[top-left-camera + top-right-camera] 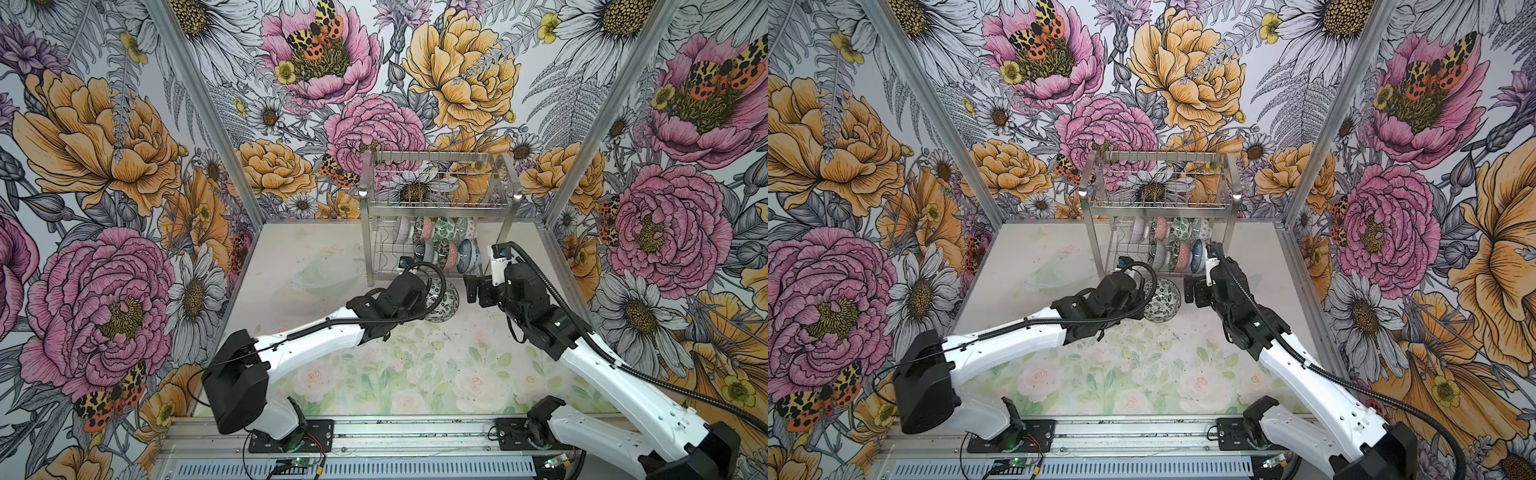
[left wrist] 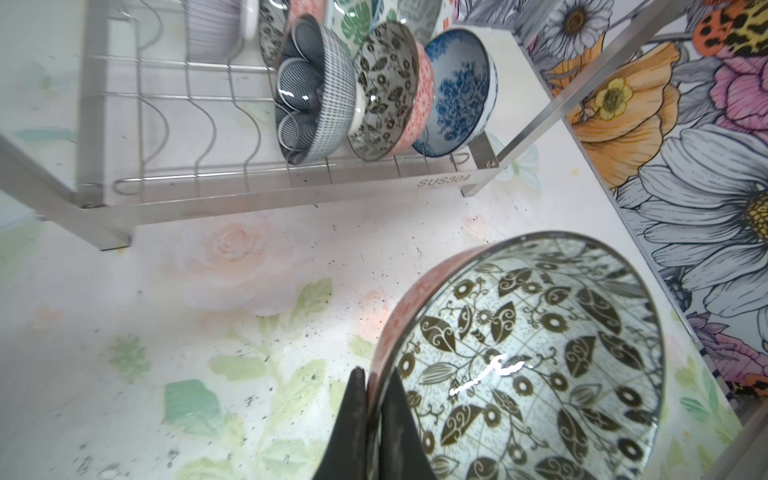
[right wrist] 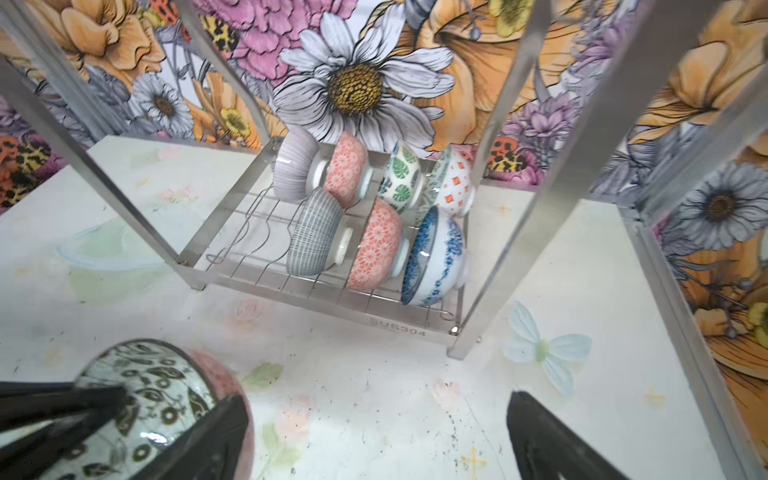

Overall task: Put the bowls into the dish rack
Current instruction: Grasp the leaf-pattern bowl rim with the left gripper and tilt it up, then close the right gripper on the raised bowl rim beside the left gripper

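Observation:
My left gripper (image 2: 376, 376) is shut on the rim of a bowl (image 2: 540, 353) with black leaves inside and a pink outside. It holds the bowl on edge just in front of the dish rack (image 1: 368, 249); both top views show this bowl (image 1: 1163, 301). Several bowls (image 1: 440, 241) stand on edge in the right part of the rack's lower tier, a blue floral bowl (image 2: 457, 91) at the end. My right gripper (image 3: 378, 397) is open just right of the held bowl (image 3: 158, 395), with only table between its fingers. The upper basket holds nothing.
The lower tier's wavy dividers (image 2: 187, 116) on the left are unoccupied. Rack legs (image 3: 511, 199) and the cage's aluminium posts (image 1: 582, 145) stand close behind and to the right. Flowered walls enclose the table on three sides. A metal rail (image 1: 415, 432) carries both arm bases.

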You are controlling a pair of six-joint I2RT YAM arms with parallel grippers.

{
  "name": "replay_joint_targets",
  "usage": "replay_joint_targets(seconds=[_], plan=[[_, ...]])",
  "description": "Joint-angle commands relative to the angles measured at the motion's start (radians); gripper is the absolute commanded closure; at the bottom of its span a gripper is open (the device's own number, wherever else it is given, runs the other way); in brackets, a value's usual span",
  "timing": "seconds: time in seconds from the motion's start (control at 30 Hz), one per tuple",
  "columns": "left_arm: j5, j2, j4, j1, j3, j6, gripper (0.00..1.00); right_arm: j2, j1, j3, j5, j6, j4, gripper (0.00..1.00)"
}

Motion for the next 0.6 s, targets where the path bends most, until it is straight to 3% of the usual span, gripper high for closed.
replay_joint_targets(seconds=[0.0, 0.23, 0.4, 0.57], plan=[[-0.114, -0.118, 0.010, 0.026, -0.072, -0.004, 1.00, 0.006, 0.101, 0.048, -0.001, 0.044, 0.019, 0.00], [-0.107, -0.257, 0.023, 0.107, -0.148, 0.014, 1.00, 0.072, 0.283, 0.108, -0.027, 0.080, 0.059, 0.00], [-0.105, -0.319, 0.042, 0.110, -0.162, 0.026, 1.00, 0.175, 0.316, 0.164, -0.028, 0.117, 0.084, 0.02], [-0.106, -0.362, 0.065, 0.103, -0.189, 0.026, 1.00, 0.284, 0.331, 0.205, 0.019, 0.185, 0.150, 0.16]])
